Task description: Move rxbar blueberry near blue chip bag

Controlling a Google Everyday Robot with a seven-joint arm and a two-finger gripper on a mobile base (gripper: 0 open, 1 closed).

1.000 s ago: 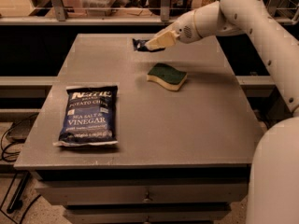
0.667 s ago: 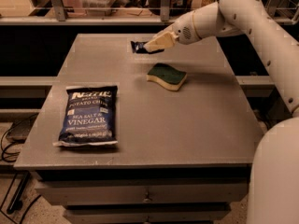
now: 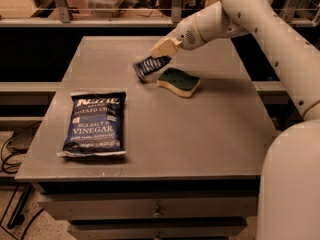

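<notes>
Toward the front-left corner of the grey bench (image 3: pixel 200 144) lies the large dark blue potato chip bag (image 3: pixel 95 124), its long axis running front to back. Farther back, left of a green-and-yellow sponge (image 3: pixel 179 80), the end effector (image 3: pixel 154 61) pinches the small flat dark blue rxbar blueberry wrapper (image 3: pixel 145 69), tilted just above the surface. From there the bag lies forward and to the left.

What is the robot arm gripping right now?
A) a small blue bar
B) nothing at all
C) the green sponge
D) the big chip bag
A: the end effector is shut on the bar, just left of the sponge, which lies untouched on the table. The chip bag lies flat at the front left.
</notes>
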